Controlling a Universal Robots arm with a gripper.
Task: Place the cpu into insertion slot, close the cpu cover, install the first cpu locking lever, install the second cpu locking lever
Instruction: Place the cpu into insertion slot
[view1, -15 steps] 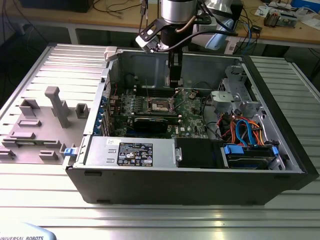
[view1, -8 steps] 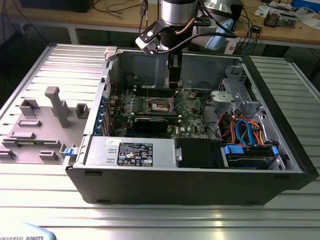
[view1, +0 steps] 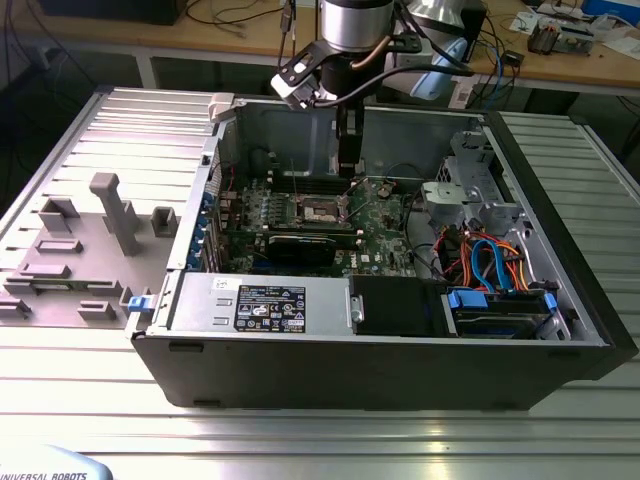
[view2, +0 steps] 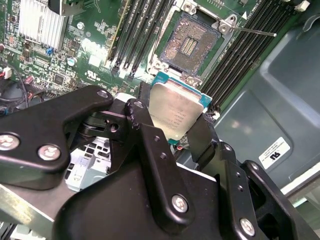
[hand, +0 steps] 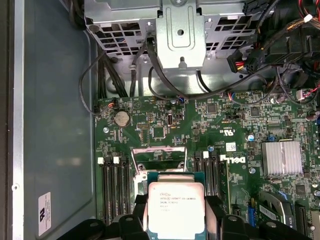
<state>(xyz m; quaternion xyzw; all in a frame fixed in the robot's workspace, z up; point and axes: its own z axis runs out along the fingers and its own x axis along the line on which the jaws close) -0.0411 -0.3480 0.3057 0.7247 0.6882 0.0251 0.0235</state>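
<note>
In the exterior view the arm (view1: 352, 60) hangs into the open computer case (view1: 560, 330) on the table (view1: 320, 440), low over the motherboard (view1: 380, 230). In the second wrist view the jaws pinch the cpu (view2: 177, 114) by two opposite edges, above and clear of the bare socket (view2: 192, 44). To my eye, a tilted or off-square descent could crush those contact pins. In the first wrist view the cpu hangs near the raised cpu cover (hand: 159, 149). It might clip that frame, or slip from the pinch.

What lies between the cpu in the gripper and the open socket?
Nothing: in the second wrist view the stretch from the cpu, held by the gripper, to the socket is bare.
</note>
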